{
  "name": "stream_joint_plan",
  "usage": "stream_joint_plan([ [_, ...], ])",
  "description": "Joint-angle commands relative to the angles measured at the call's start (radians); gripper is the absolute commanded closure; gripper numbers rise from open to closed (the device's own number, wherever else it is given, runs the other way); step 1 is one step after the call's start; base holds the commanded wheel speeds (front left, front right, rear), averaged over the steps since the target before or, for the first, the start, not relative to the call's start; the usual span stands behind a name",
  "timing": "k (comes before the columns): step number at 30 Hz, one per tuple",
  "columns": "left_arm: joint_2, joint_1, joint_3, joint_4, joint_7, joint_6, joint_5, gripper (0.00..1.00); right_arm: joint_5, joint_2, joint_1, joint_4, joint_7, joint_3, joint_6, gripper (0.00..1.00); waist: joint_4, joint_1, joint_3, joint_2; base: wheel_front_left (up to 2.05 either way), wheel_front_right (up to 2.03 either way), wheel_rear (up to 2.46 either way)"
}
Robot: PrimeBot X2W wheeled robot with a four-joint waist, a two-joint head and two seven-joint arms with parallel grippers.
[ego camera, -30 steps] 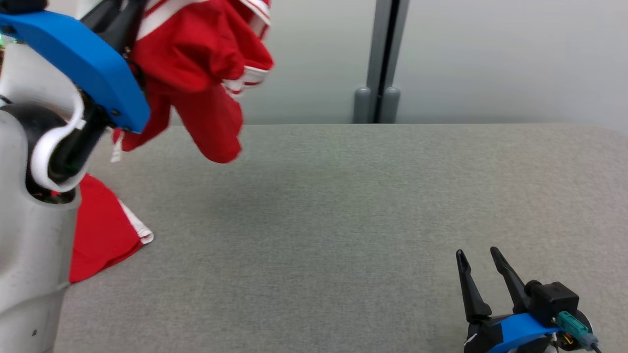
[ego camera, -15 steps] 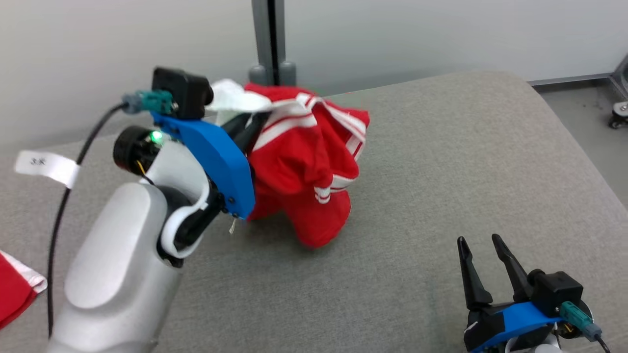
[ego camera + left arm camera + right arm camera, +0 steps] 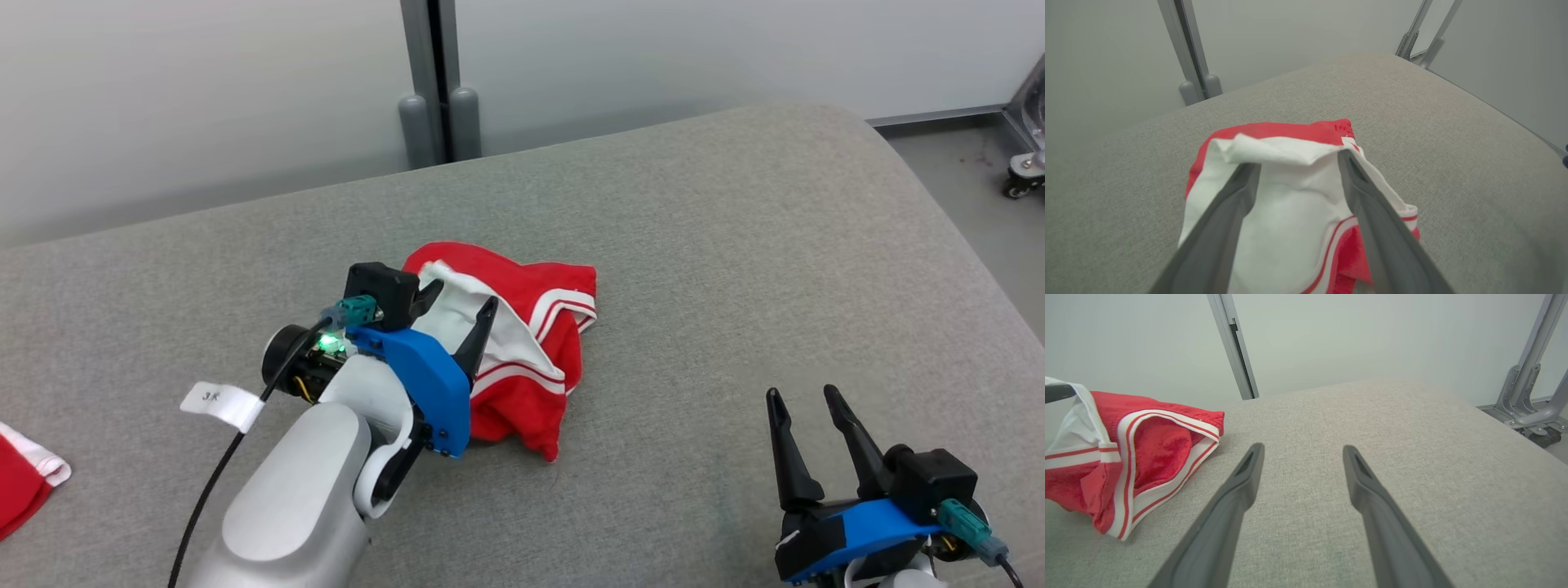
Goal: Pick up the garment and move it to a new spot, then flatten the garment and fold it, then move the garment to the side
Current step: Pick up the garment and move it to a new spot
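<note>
Now | left claw (image 3: 464, 292) splayed over bunched garment (image 3: 535, 392) | right claw (image 3: 802, 390) splayed, well away

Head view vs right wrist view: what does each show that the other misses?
Head view adds: the left forearm, a white cable tag, and a second red cloth at the picture's left edge. Right wrist view adds: a side look into the garment, its striped hem gaping. Both: the garment bunched on the grey table, the right gripper open and apart from it, and the grey post behind.
</note>
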Motion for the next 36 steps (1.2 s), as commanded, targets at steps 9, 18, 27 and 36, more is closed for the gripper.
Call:
stream_joint_plan([
  [9,-0.019,0.142,0.079,-0.046,-0.31,0.03,-0.031,0.0,-0.019,-0.004,0.014,-0.008,0.001,-0.006,0.0,0.0,0.107,-0.0001,-0.037,0.0,0.0,0.0,0.0],
  [18,0.008,0.307,0.161,-0.12,-0.498,0.076,0.01,0.0,-0.036,-0.004,0.049,-0.032,0.033,-0.037,0.0,0.0,0.198,-0.0001,-0.077,0.0,0.0,0.0,0.0],
  [27,-0.028,0.478,0.36,-0.299,-0.502,0.075,0.144,0.0,-0.054,-0.004,0.068,-0.069,0.066,-0.046,0.0,0.0,0.213,-0.0001,-0.099,0.0,0.0,0.0,0.0],
  [36,-0.043,0.594,0.454,-0.261,-0.501,0.074,0.219,0.0,-0.054,-0.004,0.098,-0.088,0.09,-0.054,0.0,0.0,0.196,-0.0001,-0.119,0.0,0.0,0.0,0.0],
])
